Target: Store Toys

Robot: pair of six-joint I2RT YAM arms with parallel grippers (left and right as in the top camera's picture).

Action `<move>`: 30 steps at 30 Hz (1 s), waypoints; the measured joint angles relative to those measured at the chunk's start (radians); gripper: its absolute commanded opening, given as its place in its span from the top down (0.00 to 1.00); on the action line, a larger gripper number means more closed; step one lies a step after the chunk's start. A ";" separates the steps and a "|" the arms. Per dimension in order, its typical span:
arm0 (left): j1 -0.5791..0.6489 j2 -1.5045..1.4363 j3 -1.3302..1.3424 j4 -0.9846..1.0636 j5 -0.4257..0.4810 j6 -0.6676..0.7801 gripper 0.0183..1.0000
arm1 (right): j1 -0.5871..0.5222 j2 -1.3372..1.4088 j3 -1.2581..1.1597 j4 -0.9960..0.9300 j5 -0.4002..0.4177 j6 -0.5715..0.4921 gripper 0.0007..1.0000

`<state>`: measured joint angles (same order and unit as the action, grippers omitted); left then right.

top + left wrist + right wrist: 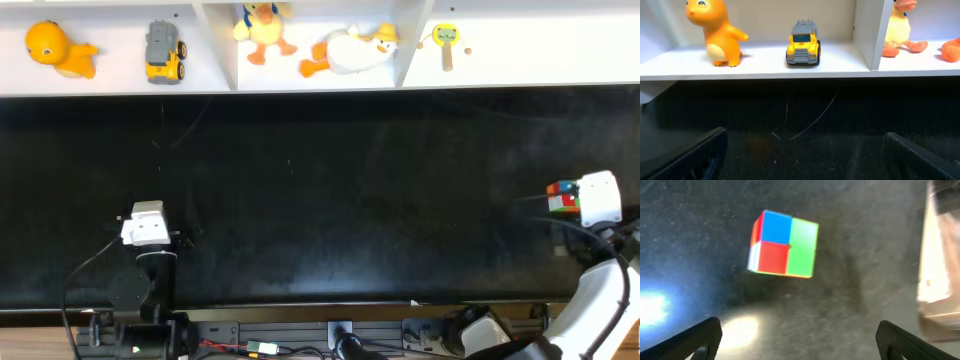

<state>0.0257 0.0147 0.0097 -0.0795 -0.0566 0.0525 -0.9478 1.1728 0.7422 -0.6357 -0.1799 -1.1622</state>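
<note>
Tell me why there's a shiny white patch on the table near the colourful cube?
In the right wrist view that patch is glare, light bouncing off the black table beside the cube, which casts a soft shadow away from it; in the top view the table has a fainter sheen; in the left wrist view the white shelf is brightly lit.

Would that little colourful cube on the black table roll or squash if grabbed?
Probably neither: the cube has flat faces, so it should stay put rather than roll. It looks like hard plastic, likely light and stiff. Its smooth sides might slip slightly.
</note>
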 measured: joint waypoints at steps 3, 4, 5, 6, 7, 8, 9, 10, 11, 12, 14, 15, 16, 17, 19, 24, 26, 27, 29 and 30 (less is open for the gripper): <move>0.000 0.000 0.000 0.000 0.000 0.000 0.00 | -0.018 0.011 -0.018 0.007 -0.034 0.028 0.00; 0.000 0.000 0.000 0.000 0.000 0.000 0.00 | -0.022 0.015 -0.023 0.011 -0.044 0.038 0.00; 0.000 0.000 0.000 0.000 0.000 0.000 0.00 | -0.026 0.019 -0.027 0.016 -0.054 0.050 0.00; 0.000 0.000 0.000 0.000 0.000 0.000 0.00 | -0.027 0.023 -0.029 0.018 -0.060 0.061 0.00; 0.000 0.000 0.000 0.000 0.000 0.000 0.00 | -0.028 0.027 -0.032 0.021 -0.069 0.072 0.01; 0.000 0.000 0.000 0.000 0.000 0.000 0.00 | -0.028 0.031 -0.034 0.024 -0.074 0.082 0.00; 0.000 0.000 0.000 0.000 0.000 0.000 0.00 | -0.028 0.034 -0.034 0.026 -0.080 0.096 0.01; 0.000 0.000 0.000 0.000 0.000 0.000 0.00 | -0.028 0.035 -0.035 0.028 -0.085 0.109 0.00; 0.000 0.000 0.000 0.000 0.000 0.000 0.00 | -0.028 0.035 -0.036 0.031 -0.091 0.121 0.00; 0.000 0.000 0.000 0.000 0.000 0.000 0.00 | -0.028 0.035 -0.036 0.036 -0.101 0.137 0.00; 0.000 0.000 0.000 0.000 0.000 0.000 0.00 | -0.028 0.035 -0.037 0.058 -0.125 0.175 0.01; 0.000 0.000 0.000 0.000 0.000 0.000 0.00 | -0.028 0.035 -0.037 0.073 -0.135 0.195 0.00; 0.000 0.000 0.000 0.000 0.000 0.000 0.00 | -0.027 0.035 -0.037 0.090 -0.143 0.214 0.00; 0.000 0.000 0.000 0.000 0.000 0.000 0.00 | -0.027 0.035 -0.037 0.106 -0.150 0.231 0.00; 0.000 0.000 0.000 0.000 0.000 0.000 0.00 | -0.023 0.035 -0.037 0.129 -0.158 0.254 0.00; 0.000 0.000 0.000 0.000 0.000 0.000 0.00 | 0.003 0.048 -0.037 0.147 -0.172 0.300 0.00; 0.000 0.000 0.000 0.000 0.000 0.000 0.00 | 0.009 0.056 -0.037 0.148 -0.183 0.327 0.00; 0.000 0.000 0.000 0.000 0.000 0.000 0.00 | 0.013 0.061 -0.037 0.149 -0.186 0.340 0.00; 0.000 0.000 0.000 0.000 0.000 0.000 0.00 | 0.014 0.069 -0.037 0.155 -0.191 0.364 0.00; 0.000 0.000 0.000 0.000 0.000 0.000 0.00 | 0.014 0.075 -0.037 0.163 -0.191 0.374 0.00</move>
<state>0.0257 0.0147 0.0101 -0.0799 -0.0566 0.0525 -0.9333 1.2480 0.7052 -0.4728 -0.3710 -0.7883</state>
